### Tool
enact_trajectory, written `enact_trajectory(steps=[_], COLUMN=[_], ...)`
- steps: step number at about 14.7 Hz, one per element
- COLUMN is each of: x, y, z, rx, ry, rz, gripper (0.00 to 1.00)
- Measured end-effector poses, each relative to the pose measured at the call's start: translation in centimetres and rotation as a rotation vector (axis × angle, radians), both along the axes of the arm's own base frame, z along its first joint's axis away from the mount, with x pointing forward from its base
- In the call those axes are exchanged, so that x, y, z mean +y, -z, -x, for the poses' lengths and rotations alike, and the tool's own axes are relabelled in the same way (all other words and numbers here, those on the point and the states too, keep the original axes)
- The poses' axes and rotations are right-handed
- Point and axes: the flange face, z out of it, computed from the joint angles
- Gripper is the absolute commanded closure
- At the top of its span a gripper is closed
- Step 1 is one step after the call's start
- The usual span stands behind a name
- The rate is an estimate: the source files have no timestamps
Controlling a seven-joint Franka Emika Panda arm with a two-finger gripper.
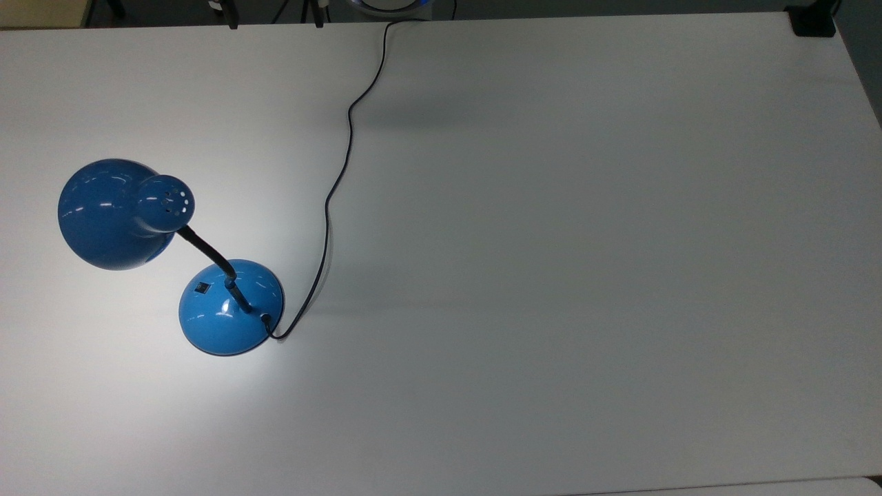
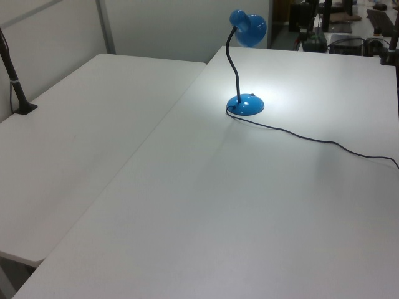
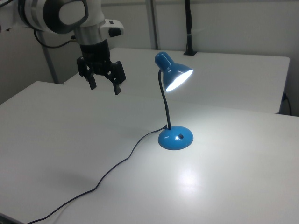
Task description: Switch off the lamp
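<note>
glossy blue desk lamp [image 3: 174, 107] w/ dome shade stood on the white laminate table [image 1: 551, 275], toward the top view's left and the right view's centre. lamp was on: shade opening glowed white in the right view, and a bright patch lay on the tabletop round and in front of the base. round blue base [image 1: 231, 307] sat flat on the table. small black square switch [image 1: 202, 288] was on the base's upper surface, on the side under the shade. black gooseneck [image 3: 164, 105] rose from the base, curving up to the shade. dome shade [image 1: 117, 213] overhung the table to the top view's left of the base, not directly above it; row of small vent holes visible on its cap. black cord [image 1: 337, 186] left the base's edge on the side away from the shade, looped close by, then ran in loose bends across the table to the top view's upper edge.

robot's black two-finger gripper [image 3: 104, 87] hung in the air in the right view, up and to the right view's left of the lamp, well apart from shade, neck and base. fingers [image 3: 117, 84] were spread apart, nothing between them, tips pointing down. white arm segments above it ran off the right view's top left corner.

second white table [image 2: 81, 137] adjoined along a seam at the left view's left; a black post [image 2: 15, 81] on a clamp stood at its far edge.
</note>
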Motion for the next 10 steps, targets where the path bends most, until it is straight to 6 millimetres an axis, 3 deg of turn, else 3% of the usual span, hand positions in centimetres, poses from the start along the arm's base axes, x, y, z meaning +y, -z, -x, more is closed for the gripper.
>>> enact_trajectory(steps=[10], x=[0.01], y=[0.0], z=[0.0], rx=[0.001], ry=[0.038], rz=[-0.002], gripper=[0.0])
